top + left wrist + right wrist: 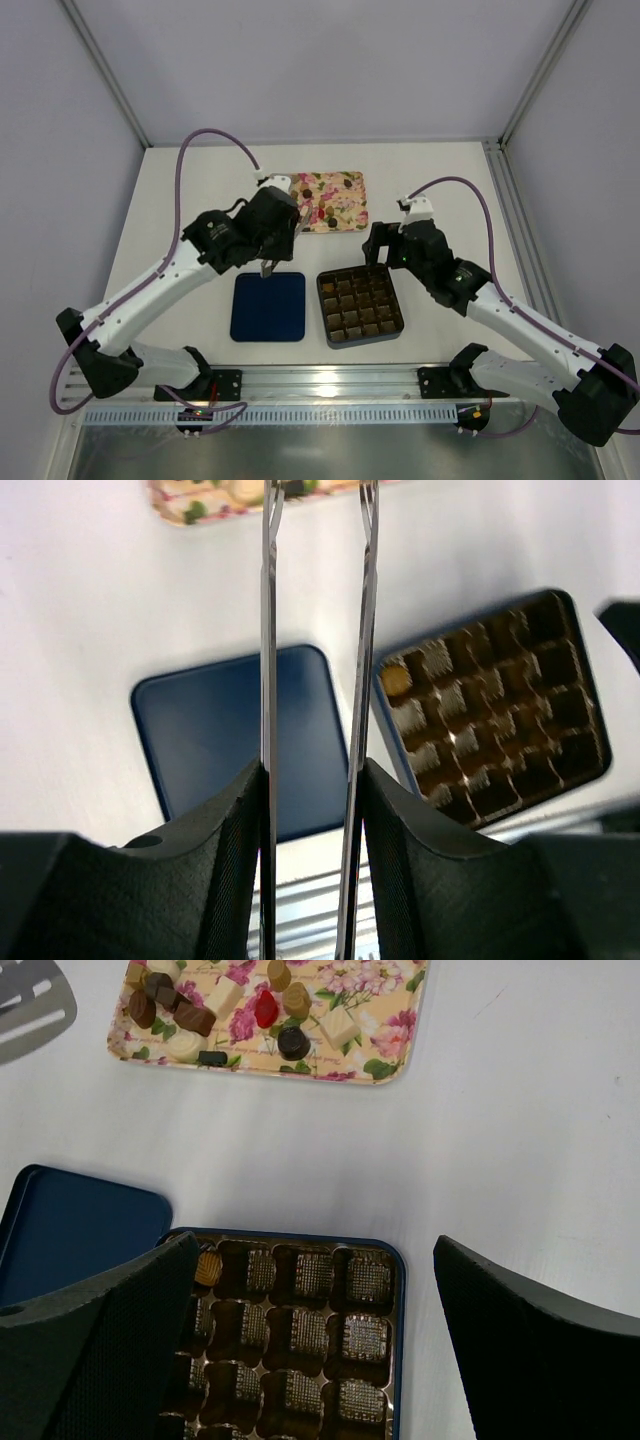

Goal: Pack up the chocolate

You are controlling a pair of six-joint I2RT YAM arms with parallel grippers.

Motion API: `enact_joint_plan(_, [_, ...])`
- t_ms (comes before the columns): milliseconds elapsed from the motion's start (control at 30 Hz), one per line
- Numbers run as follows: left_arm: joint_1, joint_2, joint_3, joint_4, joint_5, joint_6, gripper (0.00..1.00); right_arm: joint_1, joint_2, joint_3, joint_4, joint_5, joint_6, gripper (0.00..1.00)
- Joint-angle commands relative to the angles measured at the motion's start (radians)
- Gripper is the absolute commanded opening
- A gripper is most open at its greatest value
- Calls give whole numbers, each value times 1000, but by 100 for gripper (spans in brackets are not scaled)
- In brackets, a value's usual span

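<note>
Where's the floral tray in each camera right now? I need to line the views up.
Top external: floral tray at the far middle of the table, its left end covered by the left arm.
Left wrist: only a strip along the top edge.
Right wrist: across the top, chocolates on it.
Shared landmark: the gridded box, lower in the picture than the tray in every view.

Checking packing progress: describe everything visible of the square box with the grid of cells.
The box is square: dark blue rim, glossy brown insert of gridded cells. It lies flat and open on the white table, its blue lid lying flat just left, apart. One tan chocolate sits in the far-left corner cell; other visible cells look empty. Nothing else is seen touching it.
</note>
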Motion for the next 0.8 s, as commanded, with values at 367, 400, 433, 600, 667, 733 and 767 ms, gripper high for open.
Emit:
enact_joint_plan(367, [258, 290, 77, 137, 101, 212, 44, -1, 21, 28, 21, -22, 0, 100])
enact_joint_plan(400, [260, 308, 77, 145, 108, 215, 44, -1, 21, 28, 20, -22, -2, 100])
enact_joint_plan(433, [261, 318, 77, 151, 112, 219, 44, -1, 22, 28, 20, -23, -3, 100])
enact_joint_plan(600, [273, 382, 85, 169, 118, 224, 44, -1, 22, 26, 20, -20, -5, 100])
enact_joint_plan(667, [280, 396, 90, 175, 118, 225, 44, -1, 22, 23, 20, -17, -8, 100])
enact_joint_plan(733, [289, 416, 93, 183, 126, 227, 44, -1, 22, 23, 20, -16, -10, 100])
enact_joint_plan(767, [290, 422, 93, 189, 126, 230, 44, -1, 21, 23, 18, -14, -13, 100])
